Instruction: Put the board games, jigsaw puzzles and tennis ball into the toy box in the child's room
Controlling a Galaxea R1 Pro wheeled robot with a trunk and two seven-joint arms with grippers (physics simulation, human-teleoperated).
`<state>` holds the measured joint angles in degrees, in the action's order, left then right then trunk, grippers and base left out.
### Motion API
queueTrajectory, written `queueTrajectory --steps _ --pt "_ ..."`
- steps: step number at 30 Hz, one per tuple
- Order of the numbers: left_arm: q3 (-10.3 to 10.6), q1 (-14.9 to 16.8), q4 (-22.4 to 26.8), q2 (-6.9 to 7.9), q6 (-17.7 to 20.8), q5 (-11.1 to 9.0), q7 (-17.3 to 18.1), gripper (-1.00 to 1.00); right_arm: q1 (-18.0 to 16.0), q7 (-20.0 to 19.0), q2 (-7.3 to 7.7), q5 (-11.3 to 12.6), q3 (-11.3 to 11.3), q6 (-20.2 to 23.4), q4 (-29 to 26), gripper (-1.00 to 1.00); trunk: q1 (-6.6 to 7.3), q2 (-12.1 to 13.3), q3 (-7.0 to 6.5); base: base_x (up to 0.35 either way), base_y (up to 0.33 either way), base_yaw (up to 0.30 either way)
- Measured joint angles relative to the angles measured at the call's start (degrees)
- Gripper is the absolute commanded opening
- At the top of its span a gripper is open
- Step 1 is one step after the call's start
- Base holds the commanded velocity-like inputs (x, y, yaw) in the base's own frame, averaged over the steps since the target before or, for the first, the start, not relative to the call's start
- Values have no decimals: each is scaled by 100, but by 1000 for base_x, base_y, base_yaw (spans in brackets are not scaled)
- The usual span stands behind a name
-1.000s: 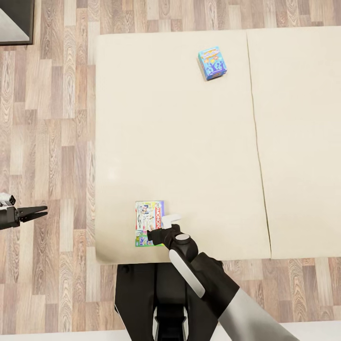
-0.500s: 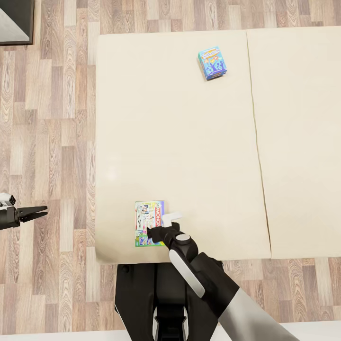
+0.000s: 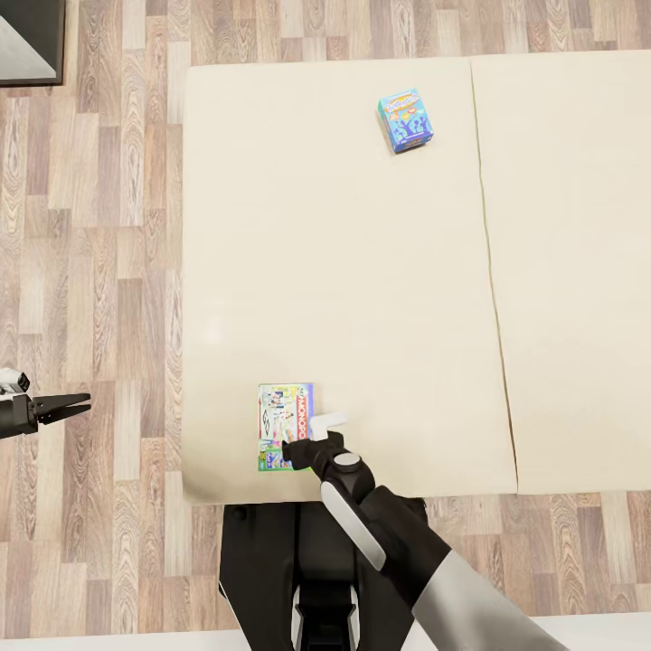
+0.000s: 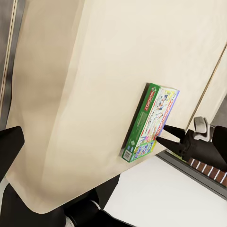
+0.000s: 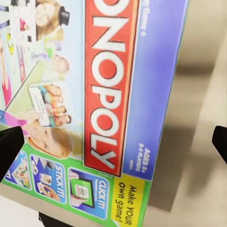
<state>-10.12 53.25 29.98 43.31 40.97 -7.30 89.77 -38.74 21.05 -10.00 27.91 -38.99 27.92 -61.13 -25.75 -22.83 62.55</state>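
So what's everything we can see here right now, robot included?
Monopoly box: one, green, red and blue, flat near the bed's front edge.
Blue game box: one, blue, far part of the bed.
Bed: one, cream, two mattress sections with a seam between them.
Floor: wood planks, brown and grey, around the bed.
Dark furniture: one, black and grey, far left corner.
Right gripper: black, open, at the Monopoly box's near corner.
Left gripper: black, over the floor beside the bed.
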Motion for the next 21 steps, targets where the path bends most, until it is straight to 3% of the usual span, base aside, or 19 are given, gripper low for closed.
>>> queueTrajectory --steps 21 --pt "0 0 0 0 0 1 0 100 1 0 0 -9 -5 -33 19 100 0 0 0 0 20 0"
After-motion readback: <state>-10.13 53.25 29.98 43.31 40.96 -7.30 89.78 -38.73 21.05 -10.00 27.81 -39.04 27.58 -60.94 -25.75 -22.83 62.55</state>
